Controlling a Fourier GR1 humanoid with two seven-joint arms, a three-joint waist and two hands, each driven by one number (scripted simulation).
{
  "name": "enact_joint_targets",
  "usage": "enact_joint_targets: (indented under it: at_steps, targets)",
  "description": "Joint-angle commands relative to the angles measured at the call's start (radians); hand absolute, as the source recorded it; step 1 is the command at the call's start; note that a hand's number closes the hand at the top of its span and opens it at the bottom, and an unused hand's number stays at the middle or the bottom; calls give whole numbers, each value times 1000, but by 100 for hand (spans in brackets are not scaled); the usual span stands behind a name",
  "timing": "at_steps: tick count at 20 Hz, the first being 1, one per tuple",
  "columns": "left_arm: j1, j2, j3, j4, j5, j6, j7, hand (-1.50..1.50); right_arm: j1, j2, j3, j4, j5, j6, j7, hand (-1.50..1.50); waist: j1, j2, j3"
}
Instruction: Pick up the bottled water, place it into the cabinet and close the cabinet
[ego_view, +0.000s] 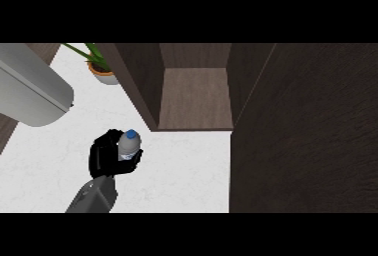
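The bottled water (130, 144), clear with a blue cap, is upright and held just above the white counter (44, 165), left of centre. My left hand (107, 157) is shut on the bottle, fingers curled round its lower body, with the forearm coming in from the lower left. The dark wooden cabinet (193, 97) stands open up and to the right of the bottle, and its brown shelf is bare. Its open door (303, 130) fills the right side of the view. My right hand does not show.
A large grey rounded body (29, 90) hangs over the counter's upper left. A potted green plant (102, 67) stands at the back beside the cabinet's left wall (140, 85). White counter lies between the bottle and the cabinet's front edge.
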Motion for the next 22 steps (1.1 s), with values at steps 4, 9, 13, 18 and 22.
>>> enact_joint_targets:
  at_steps: [4,9,13,18,22]
  targets:
    - [13,-35,-146,-200,16,25,82,150,20,-11,-41,-145,-118,-15,54,-150,14,-3,0]
    - [93,-36,-300,-438,83,88,220,150,-22,9,-2,-79,-55,-20,31,-150,29,-9,1]
    - [115,-36,-441,-634,133,185,325,150,-61,1,-12,-82,-39,-42,49,-150,28,-5,0]
    - [115,-36,-665,-867,174,472,453,150,-39,5,4,-87,-48,-41,65,-150,14,-5,0]
    - [96,-36,-812,-1006,171,680,576,150,-49,-5,-12,-67,-45,-3,34,-150,-4,-2,-1]
